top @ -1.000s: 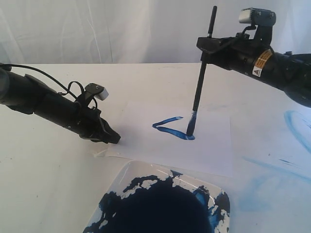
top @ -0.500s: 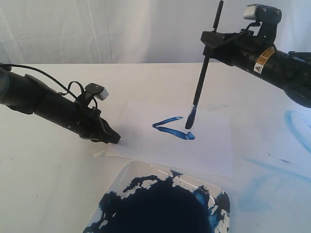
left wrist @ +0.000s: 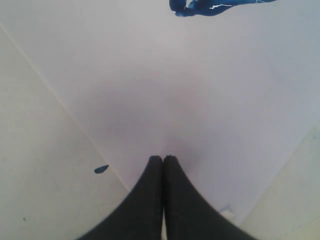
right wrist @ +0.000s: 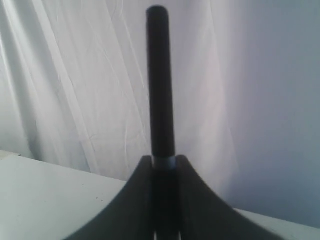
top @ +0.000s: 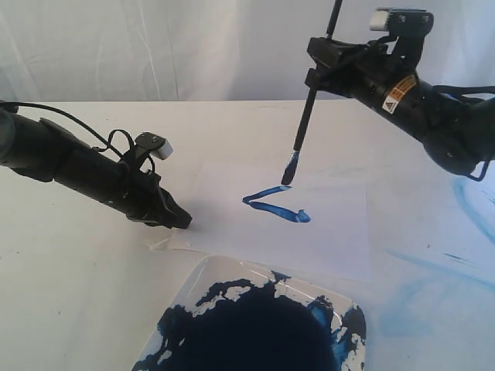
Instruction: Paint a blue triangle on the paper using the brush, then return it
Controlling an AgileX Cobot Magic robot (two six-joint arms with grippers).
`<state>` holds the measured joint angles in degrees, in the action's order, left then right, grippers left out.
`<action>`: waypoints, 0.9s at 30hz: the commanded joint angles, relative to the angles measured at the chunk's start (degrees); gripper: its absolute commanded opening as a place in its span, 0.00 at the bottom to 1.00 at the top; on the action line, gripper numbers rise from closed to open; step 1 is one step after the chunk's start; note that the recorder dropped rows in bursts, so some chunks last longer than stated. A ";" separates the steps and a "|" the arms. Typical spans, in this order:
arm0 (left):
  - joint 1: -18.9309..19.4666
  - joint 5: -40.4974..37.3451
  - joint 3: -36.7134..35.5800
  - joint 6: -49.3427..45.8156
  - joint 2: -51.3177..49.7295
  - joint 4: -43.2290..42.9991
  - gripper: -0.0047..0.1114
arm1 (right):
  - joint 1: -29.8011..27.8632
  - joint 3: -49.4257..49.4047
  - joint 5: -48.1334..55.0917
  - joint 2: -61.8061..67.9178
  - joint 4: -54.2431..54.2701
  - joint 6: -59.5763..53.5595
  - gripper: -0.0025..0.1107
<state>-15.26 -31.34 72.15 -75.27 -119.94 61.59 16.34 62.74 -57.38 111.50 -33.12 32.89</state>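
The white paper point(top: 325, 232) lies mid-table and bears two joined blue strokes point(top: 271, 204), an open wedge rather than a closed triangle. My right gripper point(top: 315, 66) is shut on the black brush point(top: 303, 127), which hangs tilted with its blue bristle tip point(top: 288, 171) lifted just above the upper stroke's right end. In the right wrist view the brush handle point(right wrist: 160, 85) sticks up from between the shut fingers point(right wrist: 140, 200). My left gripper point(top: 184, 221) is shut and empty, pressing the paper's left edge; the left wrist view shows its tips point(left wrist: 163, 160) on the sheet point(left wrist: 200, 90).
A glossy white square tray point(top: 203, 280) smeared with dark blue paint sits at the front centre. Pale blue smears point(top: 472, 201) mark the table at the right. A white curtain hangs behind the table.
The right gripper lifted the brush off the lower stroke's right end and swung it up and left. The tip now hovers above the upper stroke. The left arm stayed still.
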 commanded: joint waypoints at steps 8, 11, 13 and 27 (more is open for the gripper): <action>-0.16 -0.14 -0.46 0.03 0.35 0.05 0.04 | 0.68 1.28 1.16 0.59 0.36 -2.26 0.02; -0.16 -0.14 -0.46 0.03 0.35 0.05 0.04 | 0.75 1.17 1.67 0.59 0.08 -2.26 0.02; -0.16 -0.14 -0.46 0.03 0.35 0.05 0.04 | 0.75 1.17 2.27 0.59 0.08 -2.26 0.02; -0.16 -0.14 -0.46 0.03 0.35 0.05 0.04 | 0.75 1.17 3.77 0.59 -2.91 0.12 0.02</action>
<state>-15.26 -31.34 72.15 -75.27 -119.94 61.59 17.04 63.81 -53.70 112.33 -34.49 31.96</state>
